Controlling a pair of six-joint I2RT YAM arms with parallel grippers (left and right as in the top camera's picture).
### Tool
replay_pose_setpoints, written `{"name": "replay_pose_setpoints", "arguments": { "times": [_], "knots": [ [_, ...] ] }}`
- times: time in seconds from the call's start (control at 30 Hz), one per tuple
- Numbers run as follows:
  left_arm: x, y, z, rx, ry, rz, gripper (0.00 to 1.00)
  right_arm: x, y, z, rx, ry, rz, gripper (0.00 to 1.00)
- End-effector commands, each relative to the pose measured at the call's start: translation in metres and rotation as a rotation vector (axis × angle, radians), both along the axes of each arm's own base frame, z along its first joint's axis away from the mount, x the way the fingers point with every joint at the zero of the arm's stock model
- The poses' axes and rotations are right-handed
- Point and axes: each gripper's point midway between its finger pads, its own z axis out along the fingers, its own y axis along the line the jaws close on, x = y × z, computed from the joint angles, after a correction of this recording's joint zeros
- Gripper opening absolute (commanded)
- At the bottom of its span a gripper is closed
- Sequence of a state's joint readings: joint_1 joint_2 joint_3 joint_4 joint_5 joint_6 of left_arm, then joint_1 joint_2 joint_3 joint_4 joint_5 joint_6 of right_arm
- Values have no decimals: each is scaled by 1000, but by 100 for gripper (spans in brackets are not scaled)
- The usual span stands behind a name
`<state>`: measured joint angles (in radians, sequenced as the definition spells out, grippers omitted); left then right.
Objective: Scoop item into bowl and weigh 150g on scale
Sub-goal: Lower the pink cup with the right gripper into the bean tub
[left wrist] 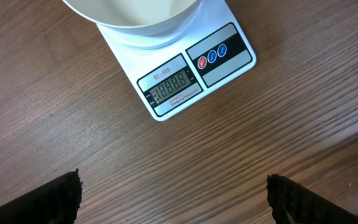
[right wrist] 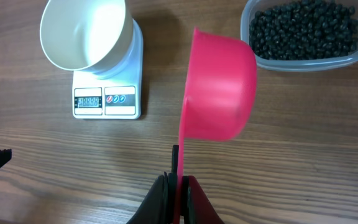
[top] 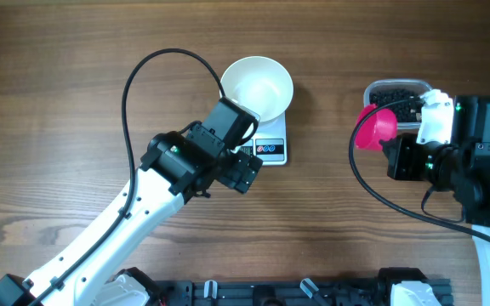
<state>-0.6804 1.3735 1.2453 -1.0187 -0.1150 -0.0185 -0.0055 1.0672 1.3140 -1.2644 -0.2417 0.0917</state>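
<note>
A brown wood-grain surface [top: 75, 76] carries everything, with both arms reaching in from its near edge.

The left claw [top: 247, 168] is released. In the left wrist view its two black fingertips [left wrist: 48, 199] stand at the bottom corners of the picture, spread wide with only bare wood between them. From overhead it sits just beside the near left corner of the scale [top: 272, 146], but it is well above the surface and does not touch it.

The right claw [right wrist: 179, 193] is clenched on the thin handle [right wrist: 180, 146] of a pink scoop [right wrist: 219, 93], its fingers pressed flat against either side. The scoop lies on its side above the surface. Its rim faces left toward the scale, its rounded bottom faces right, and the handle runs straight back into the claw. It is near the clear plastic tub [right wrist: 303, 62] and well apart from the bowl [right wrist: 82, 34].

The beans [right wrist: 303, 28], small, round and black, fill the tub at the far right of the surface.

The scale is a white rectangle whose long axis runs from the far side toward the robot. Its grey display [left wrist: 169, 84] and three small round buttons [left wrist: 212, 57] are on the near end, facing the arms. The display shows digits that I cannot read with certainty. The white bowl rests upright on the far part of the scale, overhanging it on both sides, and its inside shows plain white.
</note>
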Motion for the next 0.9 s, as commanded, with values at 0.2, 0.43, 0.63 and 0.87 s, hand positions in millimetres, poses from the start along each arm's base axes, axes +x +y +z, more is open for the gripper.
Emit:
{"name": "replay_pose_setpoints", "arguments": {
  "times": [0.2,0.43,0.63,0.87],
  "knots": [
    [-1,4,-4,29,1,-30,100,-1,0,7,-4,-26,10,4],
    [-1,4,-4,29,1,-30,100,0,0,7,-4,-29,10,4],
    [-1,4,-4,29,1,-30,100,20,-1,21,-13,-130,7,4],
    [-1,4,-4,29,1,-30,100,38,-2,38,-3,-228,-16,4]
  ]
}}
